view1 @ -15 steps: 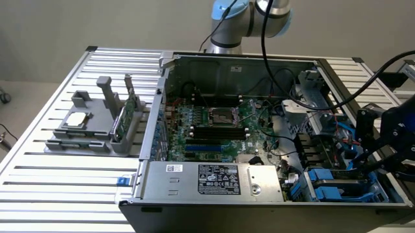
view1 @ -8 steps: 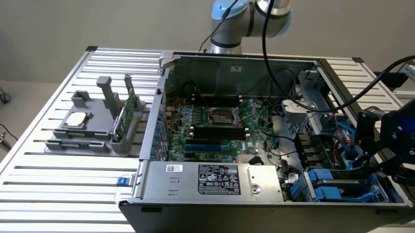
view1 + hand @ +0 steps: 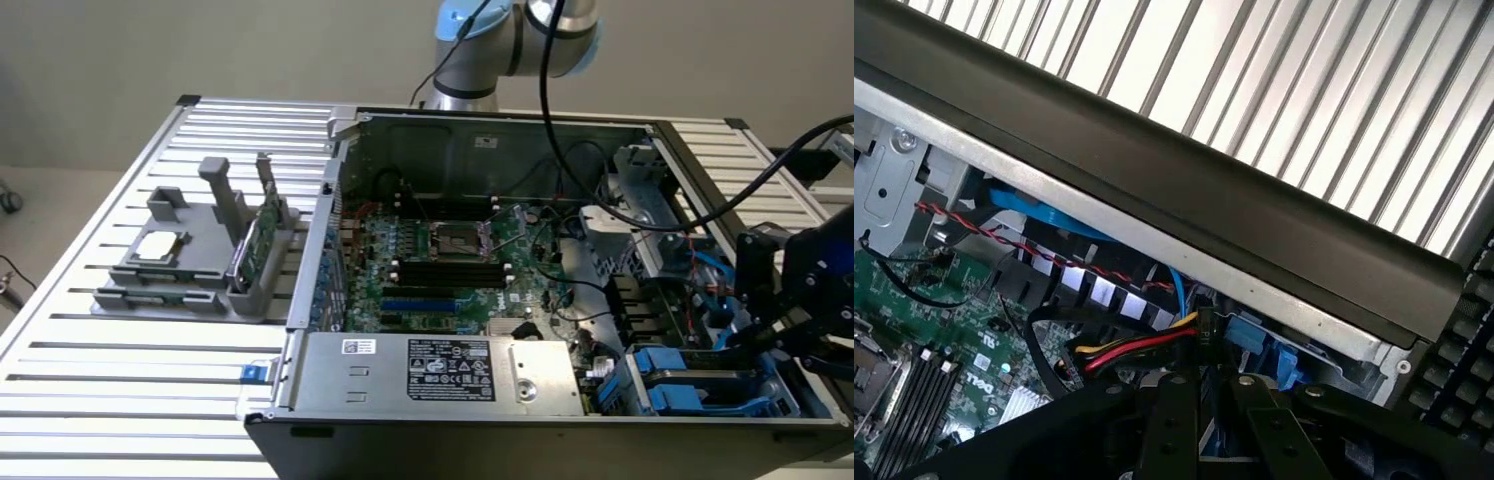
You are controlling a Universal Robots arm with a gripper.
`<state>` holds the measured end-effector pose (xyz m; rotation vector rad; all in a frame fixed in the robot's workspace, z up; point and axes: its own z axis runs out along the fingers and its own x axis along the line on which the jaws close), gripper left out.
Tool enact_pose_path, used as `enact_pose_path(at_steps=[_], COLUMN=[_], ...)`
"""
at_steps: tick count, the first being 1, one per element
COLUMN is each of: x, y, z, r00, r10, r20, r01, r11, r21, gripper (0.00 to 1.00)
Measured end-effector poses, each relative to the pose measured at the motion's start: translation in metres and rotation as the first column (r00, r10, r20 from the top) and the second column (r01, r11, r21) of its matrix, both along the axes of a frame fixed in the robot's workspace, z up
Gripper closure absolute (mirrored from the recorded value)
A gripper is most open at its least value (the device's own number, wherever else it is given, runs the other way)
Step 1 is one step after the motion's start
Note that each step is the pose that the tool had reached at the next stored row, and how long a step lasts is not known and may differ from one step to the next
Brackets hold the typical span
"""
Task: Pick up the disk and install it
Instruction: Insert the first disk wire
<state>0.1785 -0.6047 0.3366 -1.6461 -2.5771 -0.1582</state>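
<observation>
In the exterior view, the disk (image 3: pixel 705 378) lies flat in the drive bay at the near right corner of the open computer case (image 3: pixel 487 150), grey metal framed by its blue carrier. My black gripper (image 3: pixel 787 318) hangs just above and to the exterior view's right of it, over the case's right wall. The wrist view looks down past the gripper (image 3: pixel 1204 432) onto blue carrier parts (image 3: pixel 1286 362) and a red, yellow and black cable bundle (image 3: pixel 1139 350) right under it. Whether the gripper touches the disk I cannot tell.
The dark case wall (image 3: pixel 1184 190) runs close beside the gripper, with the slatted metal table (image 3: pixel 120 400) beyond it. A grey power supply (image 3: pixel 441 370), the motherboard (image 3: pixel 441 260) and loose cables fill the case. A grey holder (image 3: pixel 174 265) with a chip and green card stands on the exterior view's left.
</observation>
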Motion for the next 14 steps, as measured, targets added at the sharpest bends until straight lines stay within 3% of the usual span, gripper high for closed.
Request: enact_pose_path(at_steps=[9, 12, 14], x=[-0.0022, -0.0032, -0.0035], y=[0.0, 0.0, 0.0], z=[0.0065, 0.0071, 0.0071], r00=[0.9997, 0.9994, 0.9992], r10=[-0.01, -0.014, -0.018], r20=[-0.022, -0.0301, -0.036], r01=[0.01, 0.014, 0.019], r11=[0.9999, 0.9999, 0.9998], r21=[0.002, 0.0052, 0.0108], gripper=[0.83, 0.83, 0.83])
